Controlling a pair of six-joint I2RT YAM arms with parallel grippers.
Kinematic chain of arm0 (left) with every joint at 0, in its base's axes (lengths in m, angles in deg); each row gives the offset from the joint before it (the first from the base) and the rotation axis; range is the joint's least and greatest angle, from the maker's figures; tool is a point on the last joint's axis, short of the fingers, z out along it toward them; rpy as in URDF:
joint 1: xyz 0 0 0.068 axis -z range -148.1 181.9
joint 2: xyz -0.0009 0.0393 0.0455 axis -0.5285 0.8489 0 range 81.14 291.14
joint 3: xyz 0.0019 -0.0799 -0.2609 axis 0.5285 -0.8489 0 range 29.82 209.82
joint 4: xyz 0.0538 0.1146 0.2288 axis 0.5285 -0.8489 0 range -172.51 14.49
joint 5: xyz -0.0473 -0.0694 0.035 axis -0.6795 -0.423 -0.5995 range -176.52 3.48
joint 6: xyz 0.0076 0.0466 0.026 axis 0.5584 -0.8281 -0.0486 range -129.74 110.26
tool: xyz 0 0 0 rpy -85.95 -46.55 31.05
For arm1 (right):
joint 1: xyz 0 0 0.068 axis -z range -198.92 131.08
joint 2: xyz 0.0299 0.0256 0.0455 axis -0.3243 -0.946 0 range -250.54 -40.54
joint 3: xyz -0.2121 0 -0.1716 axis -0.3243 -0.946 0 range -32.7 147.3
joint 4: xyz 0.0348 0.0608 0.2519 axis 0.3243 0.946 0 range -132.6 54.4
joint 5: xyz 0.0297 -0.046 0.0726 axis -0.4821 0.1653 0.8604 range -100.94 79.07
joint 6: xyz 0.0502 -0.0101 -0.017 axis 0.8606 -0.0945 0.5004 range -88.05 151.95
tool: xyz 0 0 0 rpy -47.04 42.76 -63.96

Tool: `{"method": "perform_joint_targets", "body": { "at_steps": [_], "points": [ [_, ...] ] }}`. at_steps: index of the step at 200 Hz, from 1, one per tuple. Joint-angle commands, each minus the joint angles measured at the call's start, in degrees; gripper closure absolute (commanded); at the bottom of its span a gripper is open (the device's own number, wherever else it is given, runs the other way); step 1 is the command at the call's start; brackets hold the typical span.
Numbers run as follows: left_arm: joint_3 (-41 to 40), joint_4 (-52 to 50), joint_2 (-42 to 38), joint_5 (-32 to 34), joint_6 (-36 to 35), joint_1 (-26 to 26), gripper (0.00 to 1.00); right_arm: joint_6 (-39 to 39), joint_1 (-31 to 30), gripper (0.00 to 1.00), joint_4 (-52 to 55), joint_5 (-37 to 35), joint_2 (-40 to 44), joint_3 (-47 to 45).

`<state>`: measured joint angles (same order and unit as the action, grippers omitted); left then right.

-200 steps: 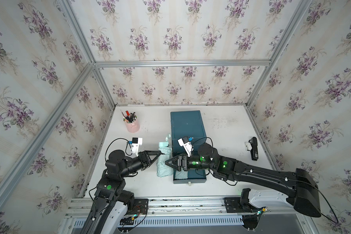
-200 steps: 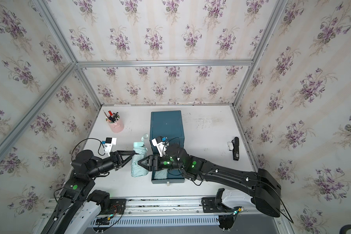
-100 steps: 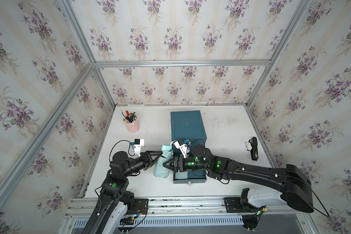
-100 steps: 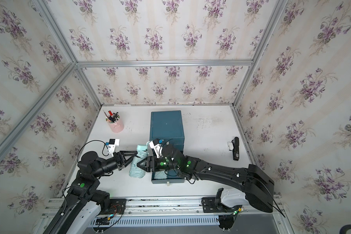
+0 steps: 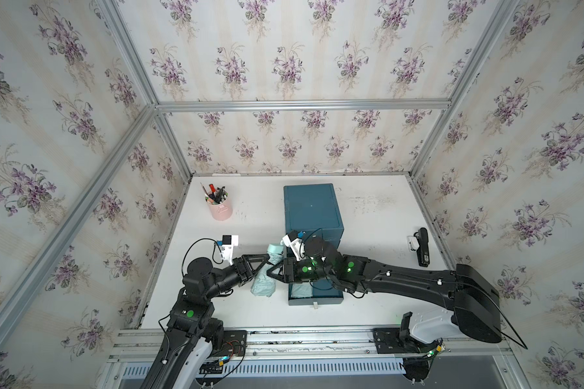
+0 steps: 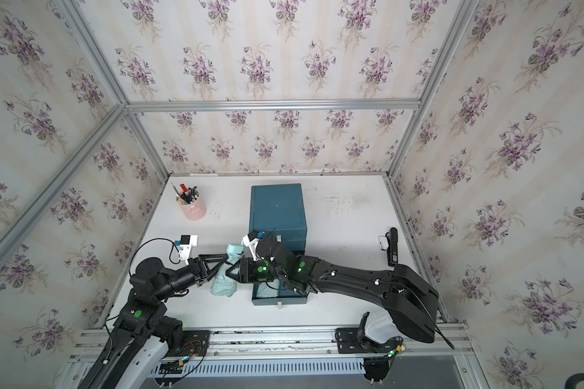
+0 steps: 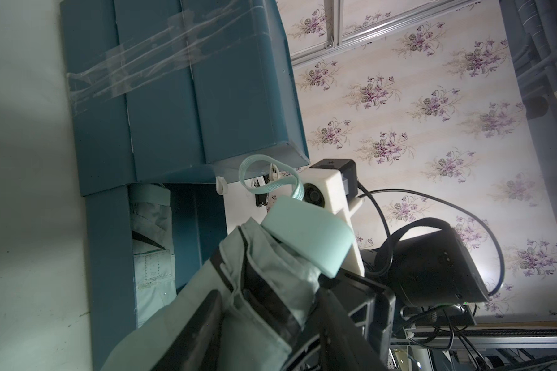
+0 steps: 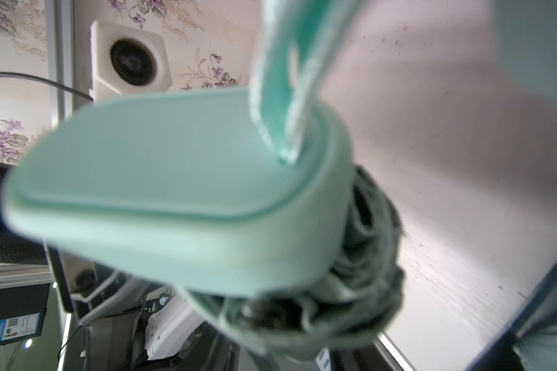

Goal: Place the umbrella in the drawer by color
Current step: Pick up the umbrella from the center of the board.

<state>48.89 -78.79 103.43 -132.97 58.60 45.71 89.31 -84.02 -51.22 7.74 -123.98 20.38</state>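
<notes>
The white surface (image 5: pixel 368 215) carries the drawer (image 5: pixel 312 208), a dark teal cabinet standing near the middle in both top views (image 6: pixel 277 208). Its lowest compartment (image 5: pixel 317 298) is pulled out toward the robot, and a pale mint folded item (image 7: pixel 151 237) lies inside it.

Both arms reach in from the near edge and meet just left of the cabinet. The left tool (image 5: pixel 266 260) and the right tool (image 5: pixel 271 271) face each other at the umbrella (image 5: pixel 265 283), a folded mint-green one that stands tilted beside the open compartment, outside it, handle end up. The left wrist view shows dark fingers (image 7: pixel 200 321) lying along the umbrella's cloth. Whether either tool is clamped on it or only flanks it cannot be told.

A pink pen cup (image 5: pixel 220 208) stands well apart at the far left, and a black device (image 5: pixel 422 247) lies near the right edge. The umbrella's handle (image 8: pixel 174 180) fills the right wrist view, blurred, with its strap loop (image 7: pixel 264 173) curling off the end.
</notes>
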Motion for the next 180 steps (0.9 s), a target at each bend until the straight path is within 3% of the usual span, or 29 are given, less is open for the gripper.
{"method": "perform_joint_targets", "body": {
  "at_steps": [1, 34, 111, 158, 180],
  "points": [
    [-0.01, -5.2, 0.27, -5.25, -3.1, 0.22, 0.49, -2.6, -0.36, 0.67, -9.68, -1.38, 0.08, 2.23],
    [-0.25, -8.19, -1.16, -4.8, -5.23, 0.17, 0.47, -4.43, -0.73, 0.82, -8.14, -2.21, -1.22, 4.11],
    [-1.49, -3.01, 0.8, -7.4, -5.32, 0.19, 0.46, -5.48, -1.72, 0.8, -7.08, -2.39, -3.77, 7.83],
    [-2.71, 1.56, 0.07, -9.31, -3.61, 0.18, 0.55, -5.6, -1.87, 0.8, -6.25, -2.44, -4.36, 9.16],
    [-2.88, 1.97, -0.34, -7.72, -2.37, 0.18, 0.66, -5.68, -1.99, 0.8, -5.88, -2.56, -3.88, 9.33]
  ]
}}
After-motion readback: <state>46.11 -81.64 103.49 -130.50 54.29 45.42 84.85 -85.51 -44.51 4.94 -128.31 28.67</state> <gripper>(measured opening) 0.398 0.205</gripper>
